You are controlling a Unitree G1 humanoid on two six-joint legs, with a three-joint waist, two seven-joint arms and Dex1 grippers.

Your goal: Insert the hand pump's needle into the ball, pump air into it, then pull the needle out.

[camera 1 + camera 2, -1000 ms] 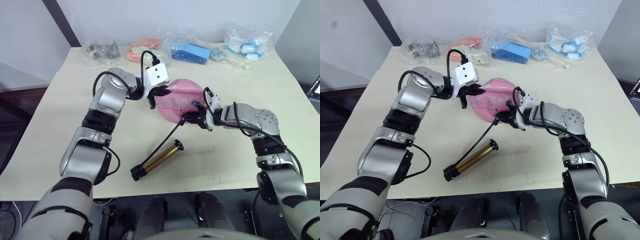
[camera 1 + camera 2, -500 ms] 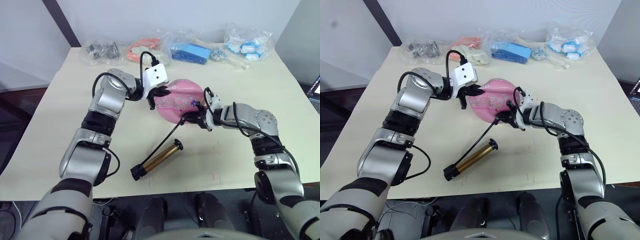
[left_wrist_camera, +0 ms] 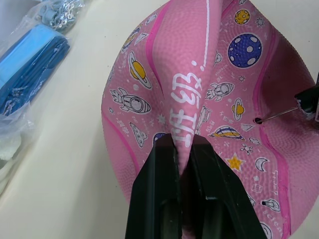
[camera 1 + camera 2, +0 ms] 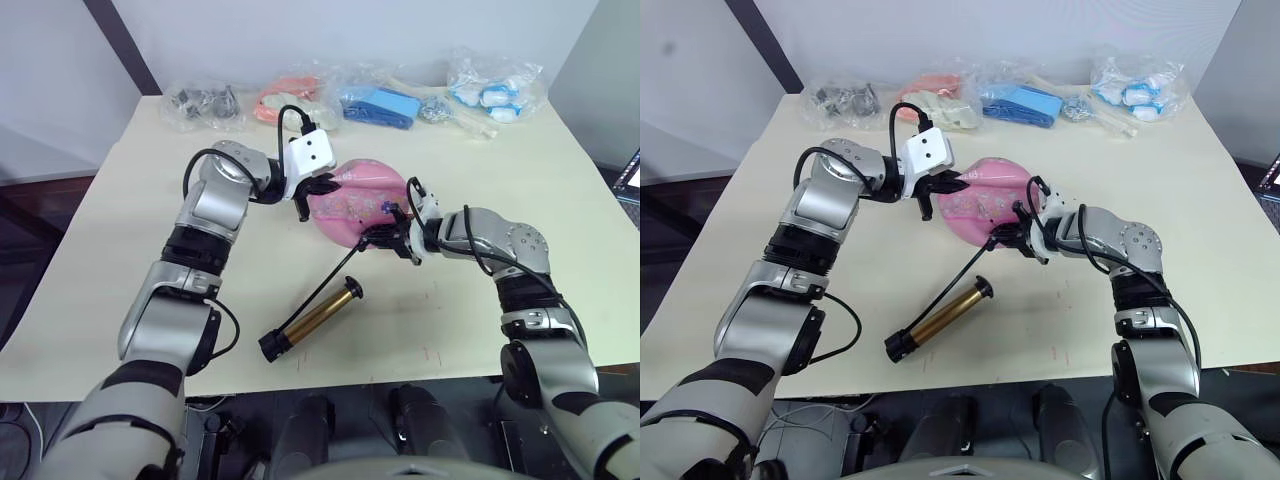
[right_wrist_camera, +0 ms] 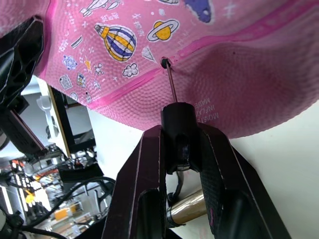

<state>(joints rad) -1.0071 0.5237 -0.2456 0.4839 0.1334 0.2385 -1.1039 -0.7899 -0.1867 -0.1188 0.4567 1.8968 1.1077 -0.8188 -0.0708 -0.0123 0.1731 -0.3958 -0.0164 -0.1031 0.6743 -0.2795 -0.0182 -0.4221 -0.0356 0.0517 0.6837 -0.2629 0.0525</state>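
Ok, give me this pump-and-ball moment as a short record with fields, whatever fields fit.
Ball: sagging pink rubber ball with cartoon prints, on the cream table
Left gripper: shut on a raised fold of the ball
Right gripper: shut on the needle's small black fitting
Needle: thin metal pin, tip at the ball's valve hole
Hand pump: brass-gold cylinder lying on the table, black hose running up to the fitting
Back edge: clear bags of small items

The ball (image 4: pixel 358 203) is blocking the table's (image 4: pixel 500 300) centre, flanked by both grippers. The hand pump (image 4: pixel 312 319) is lying at 6 o'clock of it, while the right and left grippers are at 3 and 9 o'clock.
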